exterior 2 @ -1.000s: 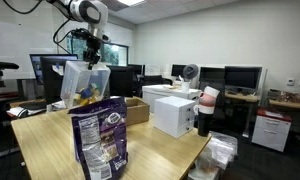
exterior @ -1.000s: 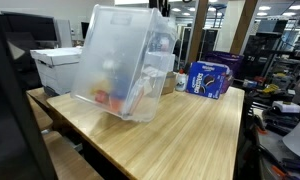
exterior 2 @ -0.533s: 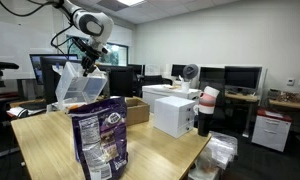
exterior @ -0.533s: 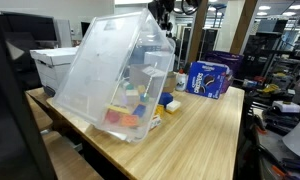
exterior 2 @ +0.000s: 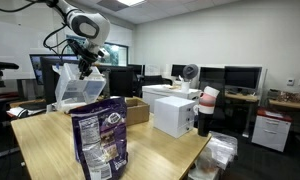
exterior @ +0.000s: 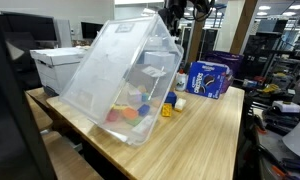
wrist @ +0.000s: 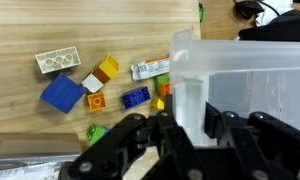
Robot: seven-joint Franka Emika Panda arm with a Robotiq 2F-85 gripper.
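My fingers (wrist: 168, 135) are clamped on the wall of the clear bin (wrist: 250, 80), 1 pad inside the rim and 1 outside. So the gripper (wrist: 190, 128) is closed on plastic, not on air.

The bin hangs tilted from that pinch. In an exterior view its low edge (exterior: 115, 75) looks to be resting on the table (exterior: 205, 135), well below my fingers. Most of the blocks (exterior: 130, 110) are loose on the table.

Down past my fingertips, they're already out on the wood. There's a yellow block (wrist: 108, 68) and a blue block (wrist: 63, 93) off to one side, and a white block (wrist: 57, 62) farthest from me. Way beyond the bin's mouth sits a blue package (exterior: 208, 78).

My take on doing this tip well: the wall is thin and slick, and I've only got 1 spot of it. I'd pivot slowly around the edge that's on the table rather than lifting the whole bin. I'd hold the pinch square so the wall doesn't peel out. I'd also aim the mouth at open wood, since a fast dump could bounce blocks off the table.
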